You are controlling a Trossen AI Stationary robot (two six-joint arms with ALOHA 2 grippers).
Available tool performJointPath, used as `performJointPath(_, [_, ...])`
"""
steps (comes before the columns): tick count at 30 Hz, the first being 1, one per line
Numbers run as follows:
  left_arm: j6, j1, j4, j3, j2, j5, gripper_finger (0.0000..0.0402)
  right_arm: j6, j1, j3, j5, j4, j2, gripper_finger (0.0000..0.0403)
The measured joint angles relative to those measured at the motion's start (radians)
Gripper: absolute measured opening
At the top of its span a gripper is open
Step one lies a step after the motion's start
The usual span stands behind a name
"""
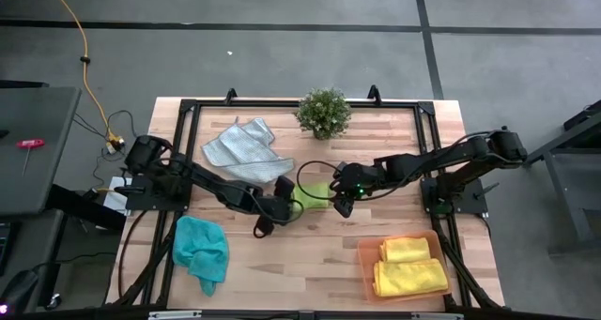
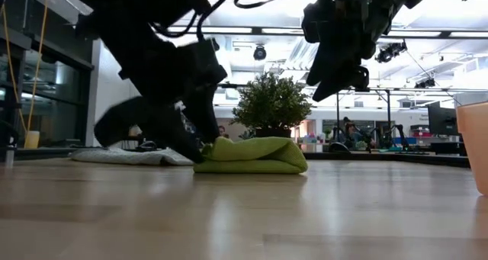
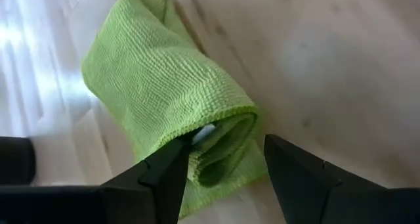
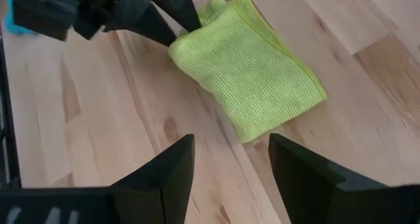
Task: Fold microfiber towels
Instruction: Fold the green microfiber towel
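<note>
Left claw (image 3: pixel 223 168) spread at the folded lime towel (image 3: pixel 164 99), layers visible from its wrist

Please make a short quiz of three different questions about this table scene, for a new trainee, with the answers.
1. True or false: the lime green towel lies folded on the table.
2. Which towels lie in the orange tray? A) teal B) yellow C) grey
3. Fill in: the left gripper has its jaws ____ at one end of the lime green towel.

Key: 1 true. 2 B, the yellow towels. 3 open; the right gripper is also open, well above the table.
</note>
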Motion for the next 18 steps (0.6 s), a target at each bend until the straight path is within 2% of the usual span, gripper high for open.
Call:
performJointPath(7, [0.012,-0.015,-0.004,-0.001,0.014,-0.155,0.0189,0.033,0.000,0.000,0.022,0.002,0.000,0.0188])
performJointPath(18, [0.056,-0.049,-0.007,-0.006,-0.038,-0.177,0.0189,0.045,0.000,0.000,0.022,-0.005,0.001,0.0188])
